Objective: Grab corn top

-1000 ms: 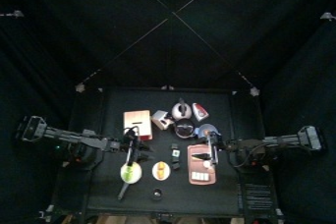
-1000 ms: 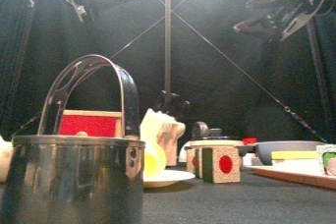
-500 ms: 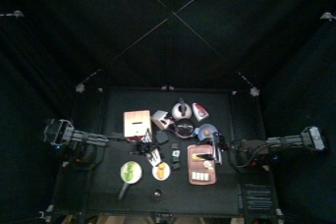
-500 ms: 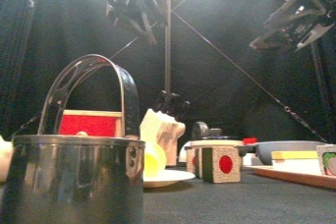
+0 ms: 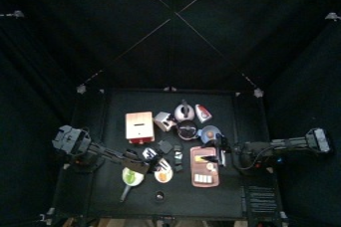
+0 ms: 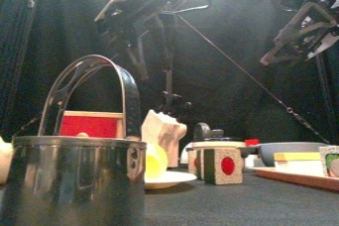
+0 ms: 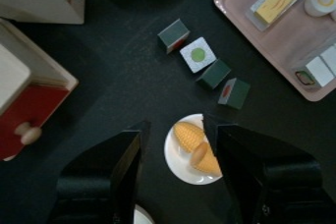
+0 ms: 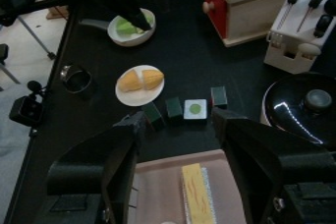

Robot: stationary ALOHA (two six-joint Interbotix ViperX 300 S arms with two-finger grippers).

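Left arm reaches over the corn, jaws wide.
The left gripper (image 7: 182, 169) hangs spread directly above the corn (image 7: 195, 145) on its white saucer (image 7: 178, 159), lower middle of the top view. Right gripper (image 8: 182, 149) hovers, also parted, near a pink tray (image 8: 164, 184).

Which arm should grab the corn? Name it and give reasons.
Left. The left gripper hangs open right above the corn on its white plate, framing it between its jaws. The right gripper is farther off, beyond the small cards.

The left gripper (image 5: 151, 160) hangs right above the corn (image 5: 163, 174). A green piece (image 5: 131, 176) lies just beside it.
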